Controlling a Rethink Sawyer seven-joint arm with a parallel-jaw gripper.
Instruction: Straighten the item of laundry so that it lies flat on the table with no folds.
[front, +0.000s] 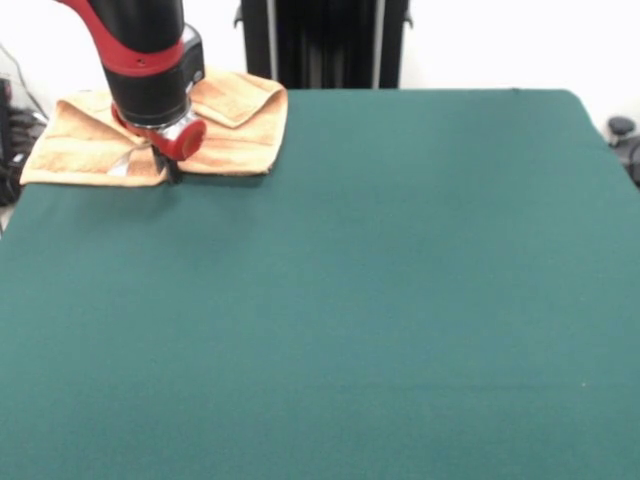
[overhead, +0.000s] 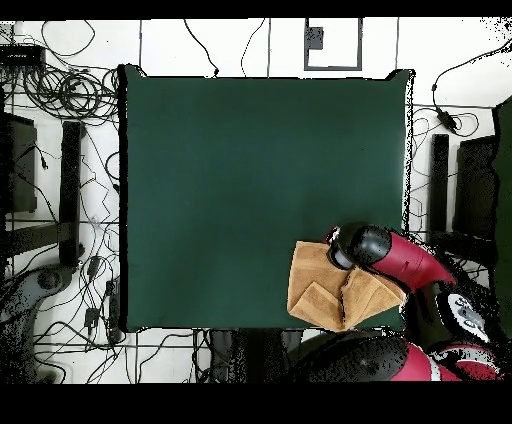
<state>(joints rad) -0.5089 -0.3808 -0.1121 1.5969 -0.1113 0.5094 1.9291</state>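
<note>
The orange-tan towel (front: 235, 125) lies at the far left corner of the dark green table (front: 350, 300) in the front view. It is rumpled, with corners folded over onto itself. In the overhead view the towel (overhead: 322, 295) sits at the table's (overhead: 250, 180) bottom right, by the edge, with a flap folded across its middle. My gripper (front: 165, 165) is lowered onto the towel's near edge and hides the cloth's middle. From above, the gripper (overhead: 342, 258) is over the towel's upper right part. Its jaws are hidden under the wrist.
The black pedestal (front: 325, 40) stands behind the table's far edge. Cables (overhead: 70, 95) and dark equipment lie on the floor to the left of the table in the overhead view. The towel's left end reaches the table's left edge in the front view.
</note>
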